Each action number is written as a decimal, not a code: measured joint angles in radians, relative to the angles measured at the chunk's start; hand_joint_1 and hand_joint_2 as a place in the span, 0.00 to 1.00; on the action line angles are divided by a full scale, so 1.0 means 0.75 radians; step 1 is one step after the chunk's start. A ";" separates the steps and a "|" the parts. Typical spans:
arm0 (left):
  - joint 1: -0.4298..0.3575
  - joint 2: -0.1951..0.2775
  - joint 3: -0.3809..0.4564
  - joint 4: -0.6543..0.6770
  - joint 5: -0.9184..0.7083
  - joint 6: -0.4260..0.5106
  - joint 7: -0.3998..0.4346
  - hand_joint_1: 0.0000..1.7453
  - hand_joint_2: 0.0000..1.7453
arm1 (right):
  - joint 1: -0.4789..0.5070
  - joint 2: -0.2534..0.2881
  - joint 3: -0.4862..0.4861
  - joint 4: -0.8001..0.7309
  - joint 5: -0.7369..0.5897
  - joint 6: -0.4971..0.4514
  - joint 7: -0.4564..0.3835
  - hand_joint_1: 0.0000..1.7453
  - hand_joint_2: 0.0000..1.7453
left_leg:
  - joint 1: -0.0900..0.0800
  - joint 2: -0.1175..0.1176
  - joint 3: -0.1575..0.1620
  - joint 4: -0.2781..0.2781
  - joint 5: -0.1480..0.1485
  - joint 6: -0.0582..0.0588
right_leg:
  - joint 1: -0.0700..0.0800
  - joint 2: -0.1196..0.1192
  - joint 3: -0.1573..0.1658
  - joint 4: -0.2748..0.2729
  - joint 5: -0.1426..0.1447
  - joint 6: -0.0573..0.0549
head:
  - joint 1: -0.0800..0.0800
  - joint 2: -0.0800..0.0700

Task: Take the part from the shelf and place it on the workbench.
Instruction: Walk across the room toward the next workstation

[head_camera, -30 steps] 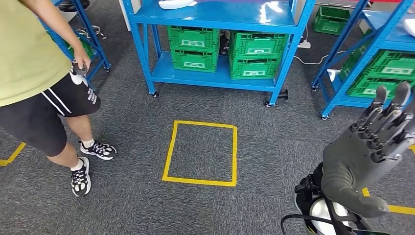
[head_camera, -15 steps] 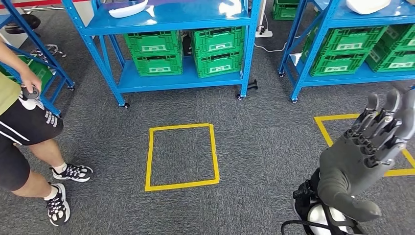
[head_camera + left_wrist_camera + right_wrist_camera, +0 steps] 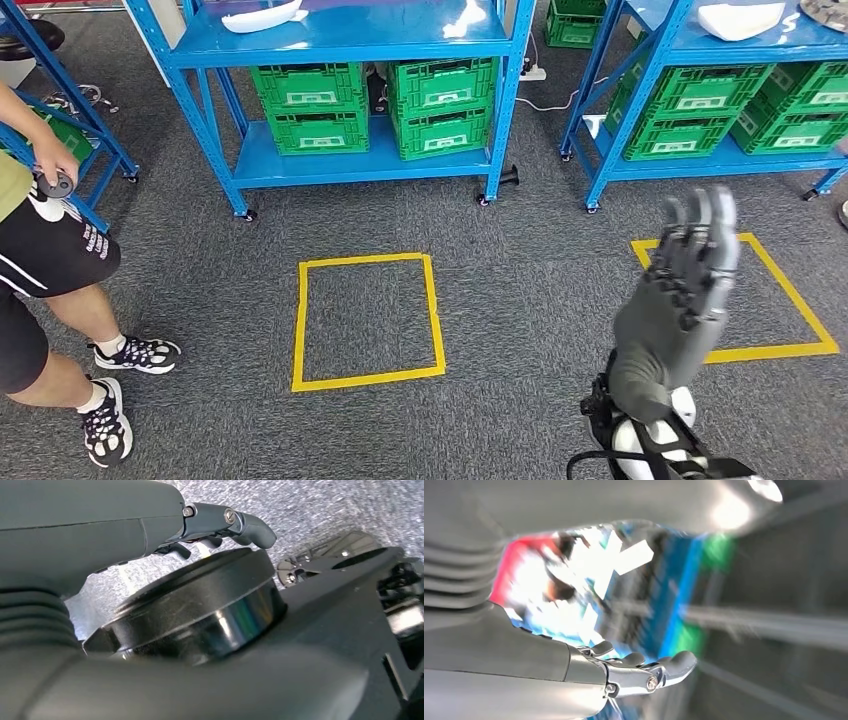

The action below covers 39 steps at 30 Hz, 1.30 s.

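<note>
on the right shelf, a white part lies cut off.

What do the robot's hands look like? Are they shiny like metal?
Not very shiny. The right hand is matte grey with a smooth palm and silvery, jointed fingers. Below it sits a white rounded part with black cables around it. The left hand is the same grey, with a ribbed cover at the wrist, small silver screws and a dark fingertip. In the blurry right wrist view, the finger joints look silvery.
</note>
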 joint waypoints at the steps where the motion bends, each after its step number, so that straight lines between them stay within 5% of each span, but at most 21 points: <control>1: -0.001 0.000 0.000 0.000 0.004 -0.008 0.013 0.00 1.00 | -0.018 0.016 -0.001 0.080 0.014 0.062 0.032 0.00 1.00 | 0.000 0.000 0.000 0.000 0.000 0.001 | 0.000 0.000 0.000 -0.001 0.001 0.001 | 0.000 0.000; 4: -0.004 0.000 0.001 0.000 0.000 -0.035 0.040 0.00 1.00 | -0.100 0.075 -0.002 0.433 0.096 0.154 0.094 0.00 1.00 | -0.001 0.000 0.000 0.000 0.001 0.003 | -0.001 0.000 0.000 -0.002 0.002 0.006 | 0.000 0.000; 11: -0.006 0.002 0.001 0.002 -0.022 -0.037 0.007 0.00 1.00 | -0.277 0.218 0.000 1.366 0.256 0.100 0.119 0.00 1.00 | 0.000 -0.005 0.000 0.000 0.004 0.001 | 0.001 -0.005 -0.002 0.000 0.002 0.008 | 0.000 0.000; 16: -0.013 0.003 0.001 0.002 -0.027 -0.037 0.034 0.00 1.00 | -0.357 0.245 0.000 1.853 0.334 0.107 0.392 0.00 1.00 | 0.000 -0.006 0.000 -0.001 0.004 0.001 | 0.001 -0.006 -0.004 0.000 0.001 0.007 | 0.000 0.000; 19: -0.018 0.005 0.005 0.001 -0.058 -0.030 0.062 0.00 1.00 | -0.353 0.229 -0.010 2.036 0.336 0.149 0.601 0.00 1.00 | 0.000 -0.006 -0.001 -0.001 0.004 0.001 | 0.001 -0.006 -0.004 0.000 0.000 0.007 | 0.000 0.000; 22: -0.023 0.006 0.038 -0.005 -0.132 -0.017 0.084 0.00 1.00 | -0.318 0.208 -0.033 2.145 0.314 0.173 0.691 0.00 1.00 | 0.000 -0.006 -0.003 -0.001 0.002 0.001 | 0.000 -0.006 -0.004 0.000 0.000 0.008 | 0.000 0.000; 26: -0.015 0.007 0.117 -0.021 -0.249 -0.011 0.101 0.00 0.00 | -0.278 0.191 -0.060 2.219 0.271 0.195 0.710 0.00 0.00 | 0.000 -0.005 -0.002 -0.001 0.001 0.001 | 0.000 -0.004 -0.004 0.000 -0.001 0.009 | 0.001 0.000; 39: 0.088 0.017 0.566 -0.088 -0.639 0.006 0.146 0.00 0.00 | -0.146 0.158 -0.146 2.260 0.113 0.263 0.739 0.00 0.00 | 0.000 -0.005 -0.003 -0.001 0.001 0.002 | 0.000 -0.005 -0.005 0.000 -0.002 0.008 | 0.001 0.000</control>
